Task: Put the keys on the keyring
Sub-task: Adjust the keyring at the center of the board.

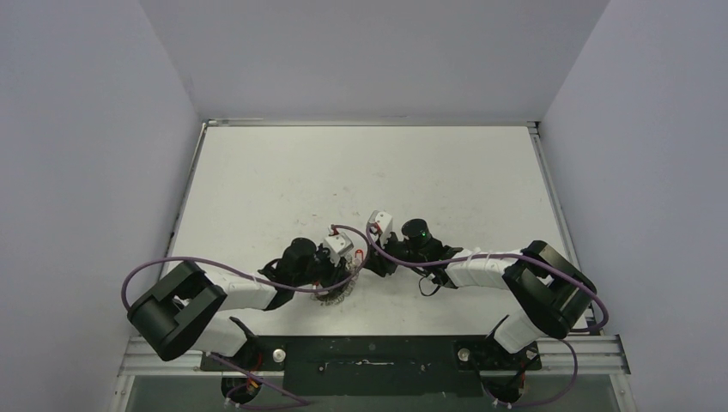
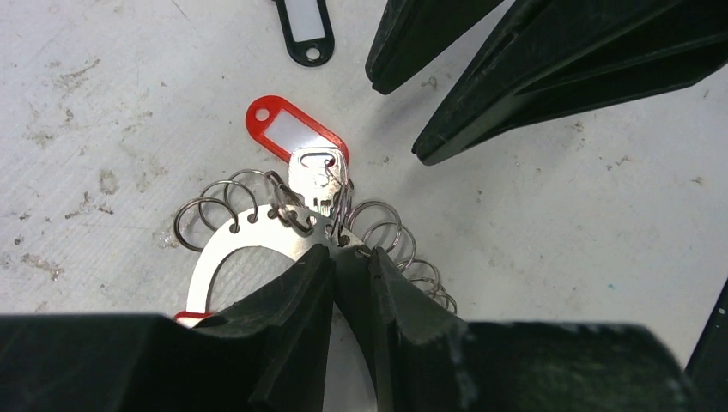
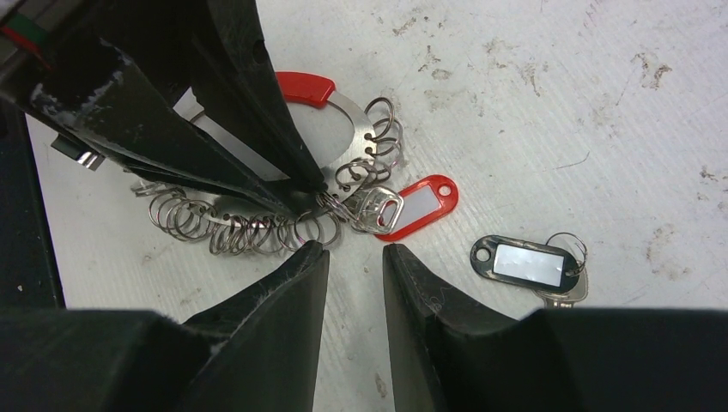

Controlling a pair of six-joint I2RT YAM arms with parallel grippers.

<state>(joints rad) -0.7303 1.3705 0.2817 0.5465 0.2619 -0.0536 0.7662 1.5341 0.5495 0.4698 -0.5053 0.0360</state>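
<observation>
The loose key (image 3: 562,292) lies flat on the table (image 3: 558,103), its silver shaft peeking out from under a black tag (image 3: 524,262) with a pale window, and a small split ring sits at the same end. Tag and key lie crosswise to the right gripper (image 3: 354,249). They sit off to one side of its tips, apparently the far side, and near them but not touching. This gripper's 2 fingers stand a little apart with nothing between them, and it is the nearer arm, so by my reading the pickup falls to it after a turn of the wrist. Between this key and the keyring (image 3: 339,118) lies a red tag (image 3: 421,206) with a second key (image 3: 373,210) against the ring's edge, though I cannot tell if it is threaded on. The keyring is a flat metal crescent with a red sleeve (image 3: 305,88) and many small wire loops along it. It lies just beyond the right fingertips, and the left gripper (image 2: 350,251) is clamped on its band.
</observation>
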